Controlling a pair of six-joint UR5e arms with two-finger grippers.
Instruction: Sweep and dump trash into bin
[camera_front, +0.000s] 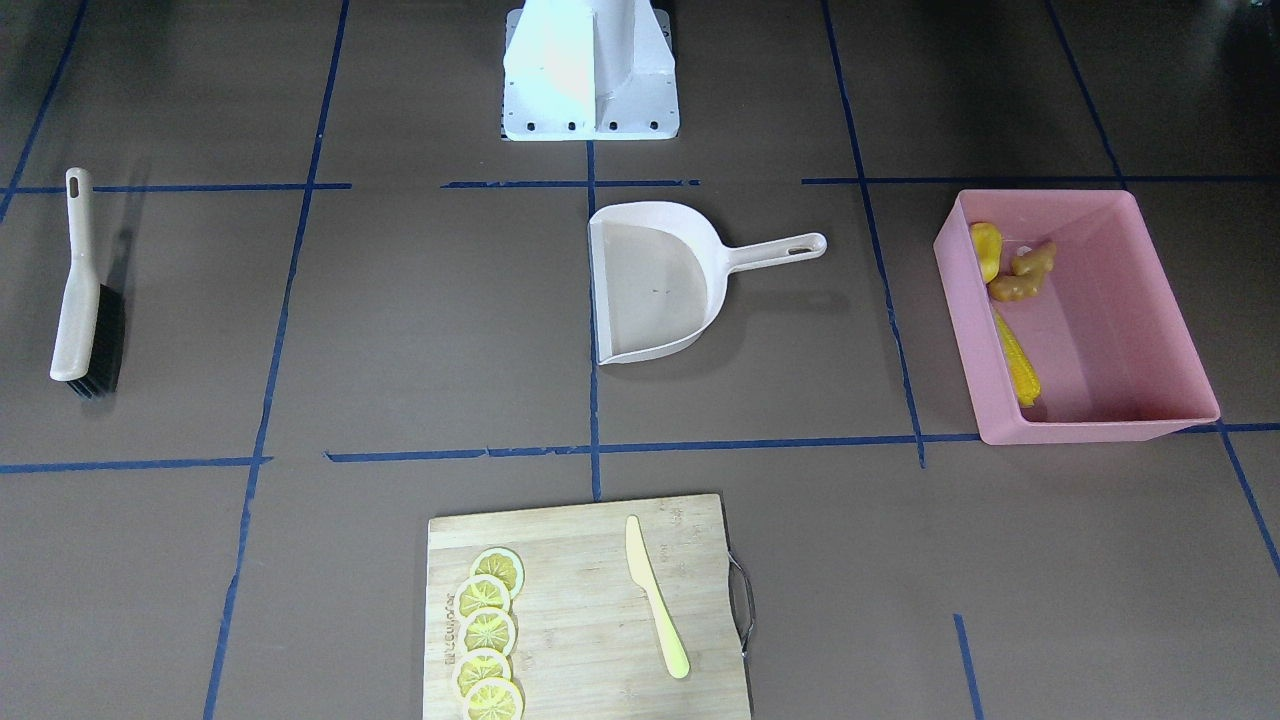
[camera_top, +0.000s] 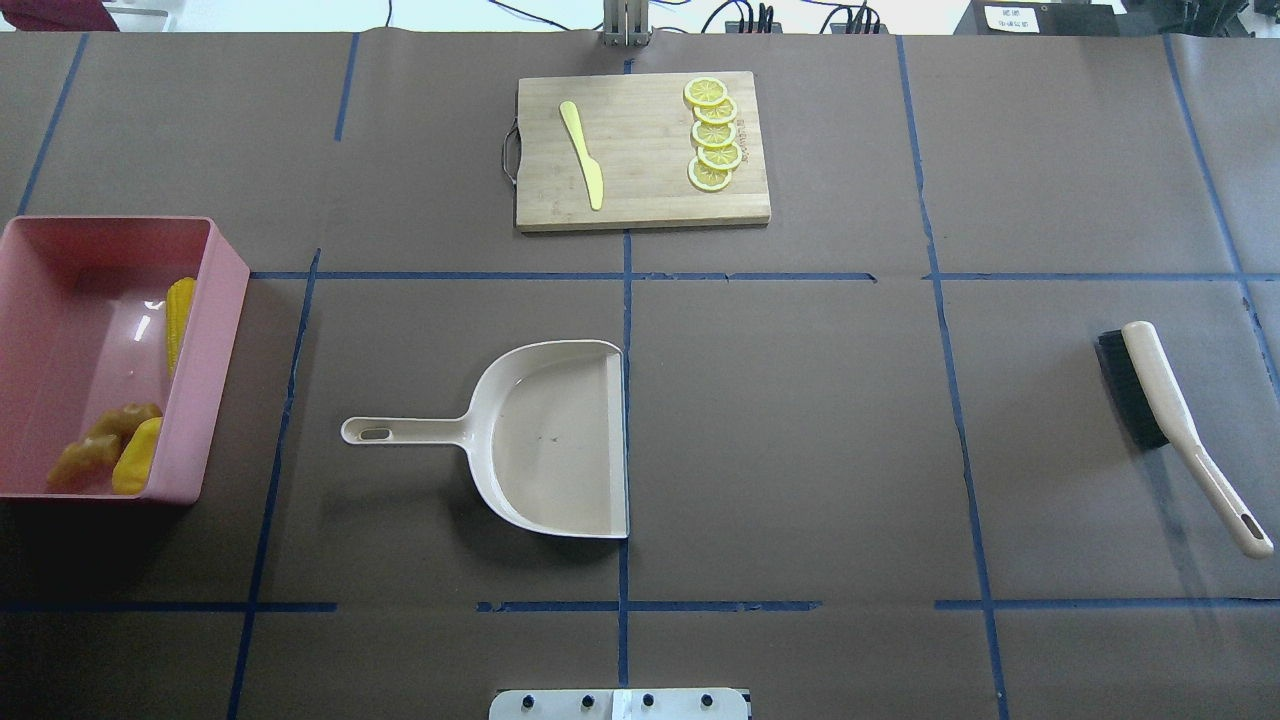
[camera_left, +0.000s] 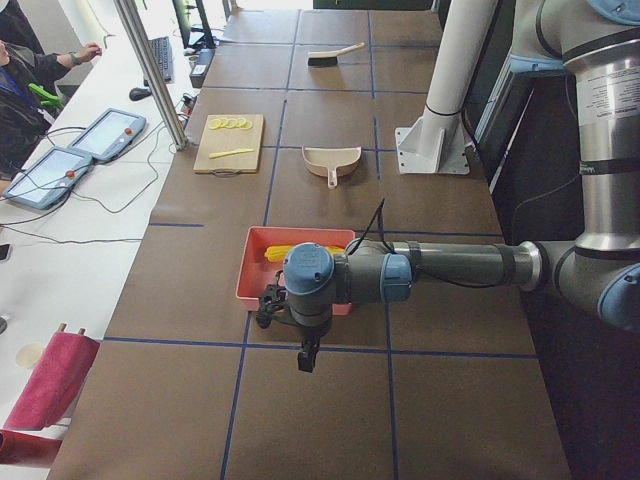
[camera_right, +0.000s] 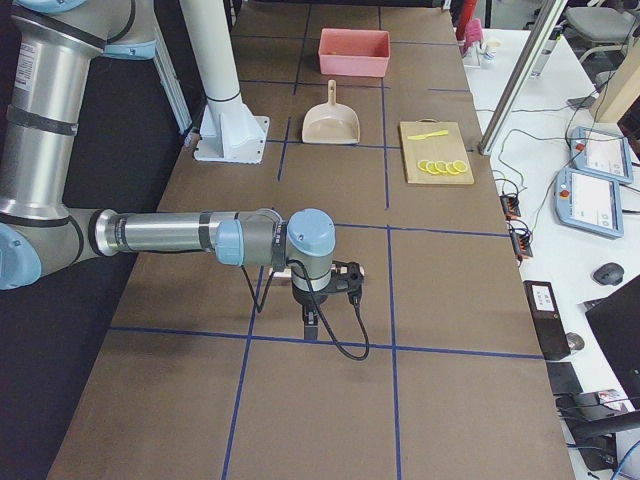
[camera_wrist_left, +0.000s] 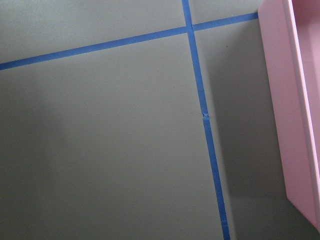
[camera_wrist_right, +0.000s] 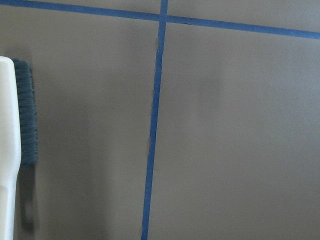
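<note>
The pink bin (camera_front: 1090, 430) stands at the table's end on my left side. Inside it lie the trash pieces: the yellow corn cob (camera_front: 1018, 358), the smooth yellow lump (camera_front: 985, 250) and the tan ginger root (camera_front: 1025, 275). The beige dustpan (camera_front: 655, 285) lies empty at the table's middle. Far off on my right side rests the brush (camera_front: 80, 290). My left gripper (camera_left: 306, 358) hangs just outside the bin (camera_left: 255, 275), and my right gripper (camera_right: 311, 322) hangs over bare table. Both show only in side views, so I cannot tell their state.
A wooden cutting board (camera_top: 640, 200) at the far edge carries several lemon slices (camera_top: 712, 135) and a pale yellow knife (camera_top: 582, 155). Blue tape lines grid the brown table. The white robot base (camera_front: 590, 80) stands at the near edge. A person sits at a side desk (camera_left: 100, 200).
</note>
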